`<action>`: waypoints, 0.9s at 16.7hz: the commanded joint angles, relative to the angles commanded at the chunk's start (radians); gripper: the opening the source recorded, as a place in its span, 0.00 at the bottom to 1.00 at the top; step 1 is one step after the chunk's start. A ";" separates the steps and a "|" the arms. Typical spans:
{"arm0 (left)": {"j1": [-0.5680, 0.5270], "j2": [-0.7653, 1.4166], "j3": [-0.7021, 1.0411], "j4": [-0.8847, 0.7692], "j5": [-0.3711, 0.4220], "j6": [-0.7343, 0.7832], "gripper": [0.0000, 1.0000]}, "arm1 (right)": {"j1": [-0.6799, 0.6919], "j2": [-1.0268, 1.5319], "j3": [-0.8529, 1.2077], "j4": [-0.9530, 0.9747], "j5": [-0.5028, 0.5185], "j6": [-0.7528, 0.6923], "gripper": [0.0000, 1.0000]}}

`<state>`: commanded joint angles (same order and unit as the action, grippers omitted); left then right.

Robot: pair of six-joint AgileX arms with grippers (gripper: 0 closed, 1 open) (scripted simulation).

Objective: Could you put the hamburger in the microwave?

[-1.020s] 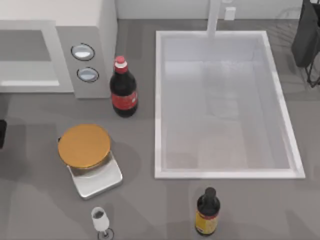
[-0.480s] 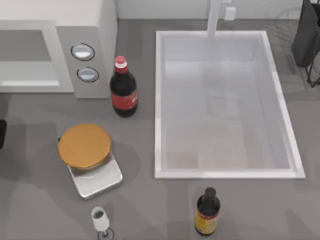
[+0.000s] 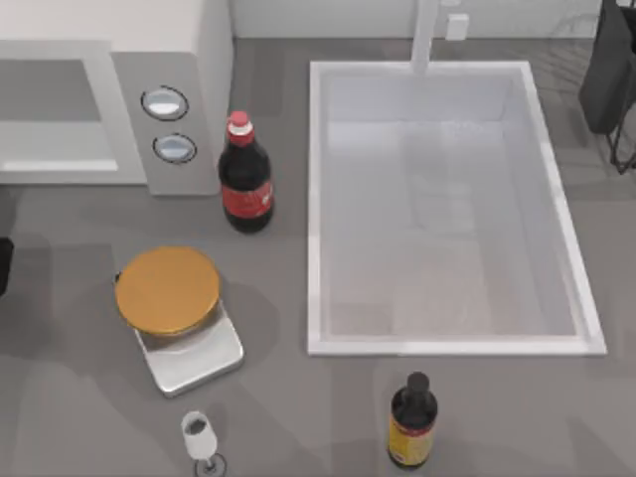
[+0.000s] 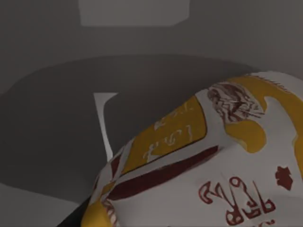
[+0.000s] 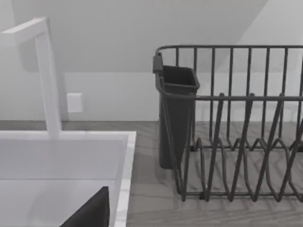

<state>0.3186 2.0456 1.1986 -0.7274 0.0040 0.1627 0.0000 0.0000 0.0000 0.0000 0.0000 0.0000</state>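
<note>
Left tool: opening cannot be told | top view: microwave upper left | left wrist view: wrapped hamburger close at lower right, likely light, soft; grip gently across its sides | right wrist view: sink, rack.

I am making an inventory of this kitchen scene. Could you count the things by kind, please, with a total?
Bottles: 2, the cola bottle and the dark sauce bottle
Appliances: 2, the microwave and the kitchen scale
Glasses: 1, the small glass
Sinks: 1, the sink
Dish racks: 1, the dish rack
Food: 1, the wrapped hamburger
Total: 8
</note>
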 joint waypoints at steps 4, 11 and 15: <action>0.000 0.000 0.000 0.000 0.000 0.000 0.02 | 0.000 0.000 0.000 0.000 0.000 0.000 1.00; 0.000 0.000 0.000 0.000 0.000 0.000 0.00 | 0.000 0.000 0.000 0.000 0.000 0.000 1.00; -0.048 -0.075 -0.003 -0.070 -0.003 -0.006 0.00 | 0.000 0.000 0.000 0.000 0.000 0.000 1.00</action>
<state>0.2710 1.9708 1.1952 -0.7978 0.0007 0.1565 0.0000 0.0000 0.0000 0.0000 0.0000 0.0000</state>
